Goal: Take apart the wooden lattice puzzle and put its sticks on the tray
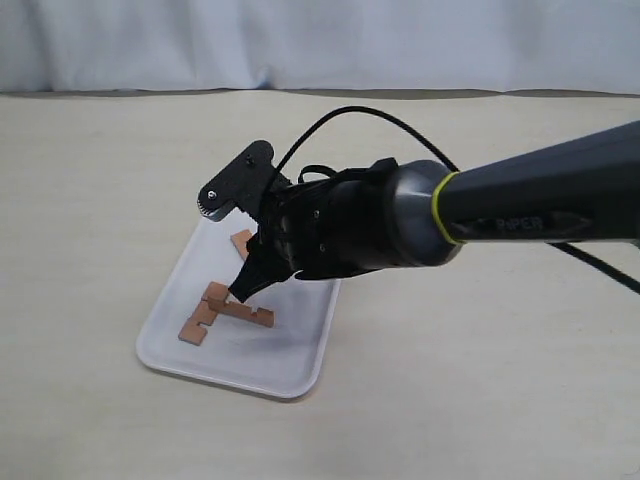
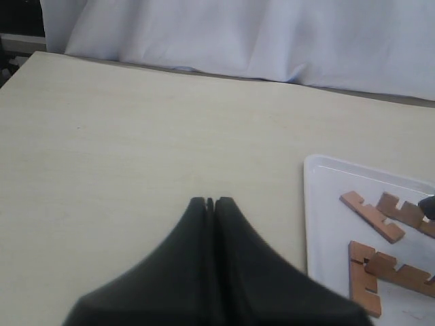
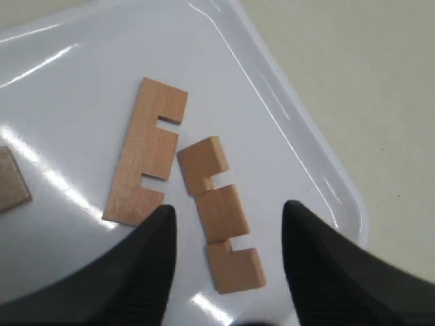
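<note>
The white tray (image 1: pixel 270 360) lies on the table with the sticks apart on it; no assembled lattice puzzle shows. In the left wrist view, several loose sticks (image 2: pixel 370 216) lie on the tray (image 2: pixel 326 224). My right gripper (image 1: pixel 232 250) reaches across and hangs open low over the tray (image 3: pixel 272 136). One notched stick (image 3: pixel 221 214) lies flat between its fingers, touching neither, as the right gripper (image 3: pixel 228 210) shows in its own wrist view. A second stick (image 3: pixel 146 159) lies beside it. My left gripper (image 2: pixel 210 202) is shut and empty above bare table, off the tray's side, out of the exterior view.
The beige table (image 1: pixel 480 380) spreads around the tray on all sides. A pale cloth backdrop (image 1: pixel 320 40) hangs along the far edge. A black cable (image 1: pixel 370 115) arcs over the right arm.
</note>
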`<action>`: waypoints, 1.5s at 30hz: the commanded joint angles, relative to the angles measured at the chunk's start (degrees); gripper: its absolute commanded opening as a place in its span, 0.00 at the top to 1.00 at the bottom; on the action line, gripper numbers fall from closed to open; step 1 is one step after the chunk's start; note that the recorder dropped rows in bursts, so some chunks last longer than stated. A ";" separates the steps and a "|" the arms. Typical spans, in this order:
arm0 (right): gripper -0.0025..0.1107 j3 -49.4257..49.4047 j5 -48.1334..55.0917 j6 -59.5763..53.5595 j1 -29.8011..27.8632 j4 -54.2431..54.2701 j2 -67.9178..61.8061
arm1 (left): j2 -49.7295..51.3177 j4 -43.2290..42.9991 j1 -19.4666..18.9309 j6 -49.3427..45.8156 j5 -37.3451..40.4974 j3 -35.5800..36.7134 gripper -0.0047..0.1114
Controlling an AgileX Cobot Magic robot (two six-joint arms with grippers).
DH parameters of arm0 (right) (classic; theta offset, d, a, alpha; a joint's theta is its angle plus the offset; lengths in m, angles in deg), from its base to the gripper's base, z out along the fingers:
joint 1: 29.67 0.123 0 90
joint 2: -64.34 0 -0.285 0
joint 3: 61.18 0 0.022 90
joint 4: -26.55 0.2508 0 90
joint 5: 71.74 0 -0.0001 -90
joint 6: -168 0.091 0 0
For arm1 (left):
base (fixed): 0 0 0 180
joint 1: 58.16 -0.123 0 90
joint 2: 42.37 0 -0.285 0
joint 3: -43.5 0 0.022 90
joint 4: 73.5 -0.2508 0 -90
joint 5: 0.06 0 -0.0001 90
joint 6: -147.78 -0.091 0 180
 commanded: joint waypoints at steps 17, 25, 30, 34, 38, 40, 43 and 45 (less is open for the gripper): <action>0.94 -11.78 33.16 -46.48 -9.29 42.67 18.56 | -0.06 0.35 -0.05 0.23 -0.55 0.13 0.96; 0.94 -24.00 25.32 -56.04 -36.78 56.01 35.36 | -0.06 0.35 -0.05 0.23 -0.55 0.13 0.96; 0.94 -32.18 7.03 -50.94 -44.56 58.20 50.88 | -0.06 0.35 -0.05 0.23 -0.55 0.13 0.96; 0.94 -38.00 -1.96 -50.84 -44.56 59.54 59.55 | -0.06 0.35 -0.05 0.23 -0.55 0.13 0.96; 0.94 -41.46 -5.85 -50.94 -44.31 59.89 69.05 | -0.06 0.35 -0.05 0.23 -0.55 0.13 0.96; 0.94 -43.03 -7.33 -51.25 -44.31 59.47 73.40 | -0.06 0.35 -0.05 0.23 -0.55 0.13 0.96; 0.94 -46.17 -10.87 -51.29 -44.31 59.47 81.03 | -0.06 0.35 -0.05 0.23 -0.55 0.13 0.96; 0.94 -47.89 -12.82 -51.29 -44.31 59.47 85.55 | -0.06 0.35 -0.05 0.23 -0.55 0.13 0.96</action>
